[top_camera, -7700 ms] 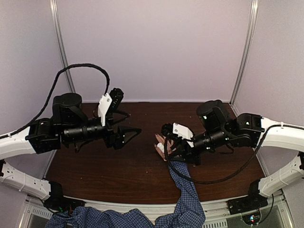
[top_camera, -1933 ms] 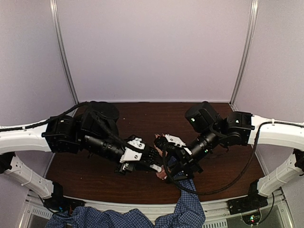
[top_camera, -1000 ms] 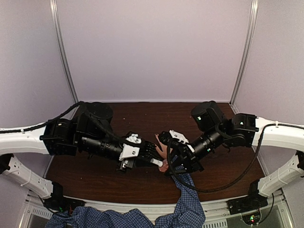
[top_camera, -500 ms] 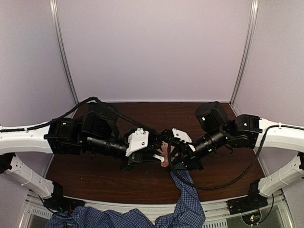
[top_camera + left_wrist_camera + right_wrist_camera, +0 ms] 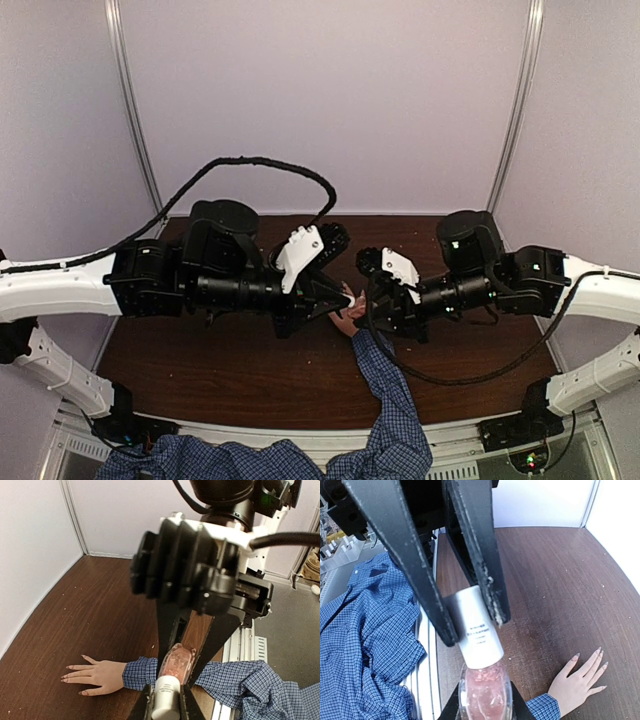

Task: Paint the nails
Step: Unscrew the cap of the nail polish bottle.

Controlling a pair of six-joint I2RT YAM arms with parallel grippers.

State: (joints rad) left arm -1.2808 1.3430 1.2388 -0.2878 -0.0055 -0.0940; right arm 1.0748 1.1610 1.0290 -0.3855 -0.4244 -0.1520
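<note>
A small nail-polish bottle hangs between my two grippers above the table. Its white cap (image 5: 165, 700) sits in my left gripper (image 5: 165, 696), which is shut on it. My right gripper (image 5: 483, 703) is shut on the pink glass body (image 5: 482, 695). In the overhead view the left gripper (image 5: 338, 298) and the right gripper (image 5: 368, 296) meet just over a hand (image 5: 350, 320). That hand (image 5: 97, 675) lies flat on the wood with fingers spread. Its pinkish nails (image 5: 65, 679) show at the fingertips, and the nails (image 5: 600, 652) are also seen from the right wrist.
A blue checked sleeve (image 5: 385, 390) runs from the hand to the near edge, where more shirt cloth (image 5: 250, 462) is heaped. A metal rail (image 5: 427, 670) borders the brown tabletop (image 5: 250, 370). White walls enclose the back and sides.
Both grippers, joined on the bottle, have moved a little up and away from the near edge. The left wrist has turned, and its cable now arcs high above the arm.
</note>
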